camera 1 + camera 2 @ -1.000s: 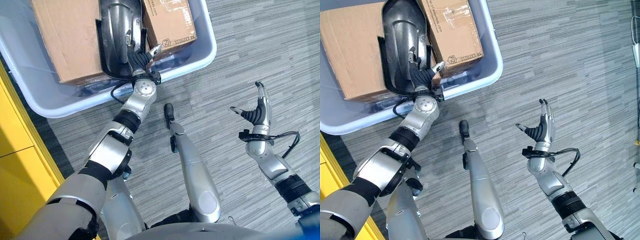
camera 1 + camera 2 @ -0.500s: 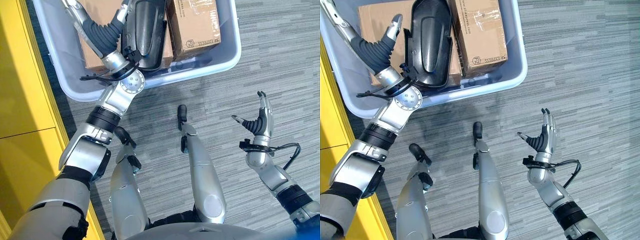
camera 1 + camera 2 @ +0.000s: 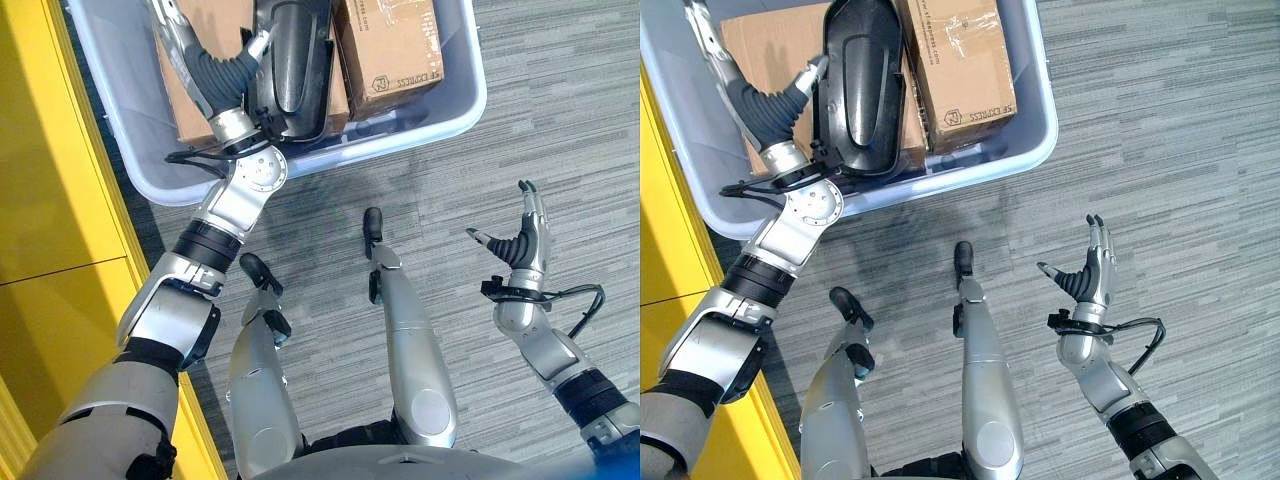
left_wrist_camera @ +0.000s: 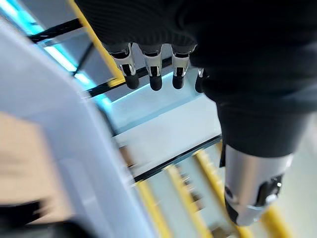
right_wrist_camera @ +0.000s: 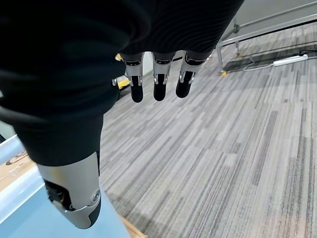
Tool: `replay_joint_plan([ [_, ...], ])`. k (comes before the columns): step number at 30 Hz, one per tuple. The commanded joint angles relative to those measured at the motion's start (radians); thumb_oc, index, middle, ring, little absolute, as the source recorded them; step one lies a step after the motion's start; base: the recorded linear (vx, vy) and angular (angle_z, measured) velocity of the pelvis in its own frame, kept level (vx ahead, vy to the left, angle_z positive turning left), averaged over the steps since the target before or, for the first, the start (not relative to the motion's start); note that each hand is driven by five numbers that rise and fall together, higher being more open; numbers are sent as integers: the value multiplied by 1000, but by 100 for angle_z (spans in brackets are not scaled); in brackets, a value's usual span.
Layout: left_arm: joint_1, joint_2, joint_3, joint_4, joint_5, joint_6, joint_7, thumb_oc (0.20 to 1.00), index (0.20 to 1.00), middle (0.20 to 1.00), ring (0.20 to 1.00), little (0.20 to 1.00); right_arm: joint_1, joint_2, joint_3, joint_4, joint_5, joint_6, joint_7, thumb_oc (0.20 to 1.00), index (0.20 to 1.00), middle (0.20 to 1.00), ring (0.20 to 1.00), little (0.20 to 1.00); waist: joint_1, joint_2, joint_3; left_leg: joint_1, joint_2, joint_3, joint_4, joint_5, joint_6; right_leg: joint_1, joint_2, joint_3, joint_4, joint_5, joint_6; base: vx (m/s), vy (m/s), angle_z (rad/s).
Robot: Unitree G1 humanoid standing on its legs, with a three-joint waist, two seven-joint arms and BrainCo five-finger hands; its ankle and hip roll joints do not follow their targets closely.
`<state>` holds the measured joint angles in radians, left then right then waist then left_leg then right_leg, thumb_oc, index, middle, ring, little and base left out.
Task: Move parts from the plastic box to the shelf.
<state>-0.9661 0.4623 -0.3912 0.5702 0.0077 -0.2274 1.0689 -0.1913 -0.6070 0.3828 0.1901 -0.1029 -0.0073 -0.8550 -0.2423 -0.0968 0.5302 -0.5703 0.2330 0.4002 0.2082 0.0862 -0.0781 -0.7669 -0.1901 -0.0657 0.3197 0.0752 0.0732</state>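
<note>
Plastic box (image 3: 440,105), pale blue-grey, sits on the grey striped floor (image 3: 1160,130) ahead of the robot, with a yellow shelf unit (image 3: 50,200) running along its left side. Inside the box lie a large cardboard carton (image 3: 755,45), a smaller taped carton (image 3: 960,70) and, between them, a black moulded part (image 3: 862,90) resting at a slant across the cartons.

Left hand (image 3: 205,60) is raised over the box, just beside the black part on its left. Its fingers stand straight and spread, the thumb (image 3: 812,72) reaching toward the part's edge; whether it touches cannot be told from the head views. The left wrist view shows the fingers (image 4: 154,74) extended with nothing between them and the thumb (the background there is blurred, with yellow shelf rails and a pale box wall).

Right hand (image 3: 1090,275) is held up over bare floor, well apart from the box, palm open, fingers straight and thumb splayed, holding nothing. The right wrist view confirms this: fingers (image 5: 158,82) straight, floor beyond, plus a metal frame leg and a white power strip (image 5: 292,59) on the floor at the far side, neither of which appears in the head views.
</note>
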Motion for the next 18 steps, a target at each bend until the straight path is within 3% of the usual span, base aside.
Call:
replay_joint_plan([
  [1,-39,22,29,41,-83,-14,-37,1000,1000,1000,1000,1000,13,-33,-42,-5,-15,-26,-3,1000,1000,1000,1000,1000,-23,-29,-10,-97,25,-35,194,-159,1,58,21,-110,-13,-109,12,0,0,0],
  [8,-52,-18,67,177,-302,-13,-26,1000,1000,1000,1000,1000,-16,-27,-24,19,-8,-19,3,1000,1000,1000,1000,1000,-38,-46,-10,-108,34,-36,212,-164,-4,47,32,-101,-9,-107,8,11,-7,-4],
  [18,-129,3,86,358,-382,64,-71,1000,1000,1000,1000,1000,-69,-18,21,69,34,-18,-15,1000,1000,1000,1000,1000,-56,-71,-10,-133,51,-35,240,-169,-11,25,42,-95,-6,-101,1,0,0,0],
])
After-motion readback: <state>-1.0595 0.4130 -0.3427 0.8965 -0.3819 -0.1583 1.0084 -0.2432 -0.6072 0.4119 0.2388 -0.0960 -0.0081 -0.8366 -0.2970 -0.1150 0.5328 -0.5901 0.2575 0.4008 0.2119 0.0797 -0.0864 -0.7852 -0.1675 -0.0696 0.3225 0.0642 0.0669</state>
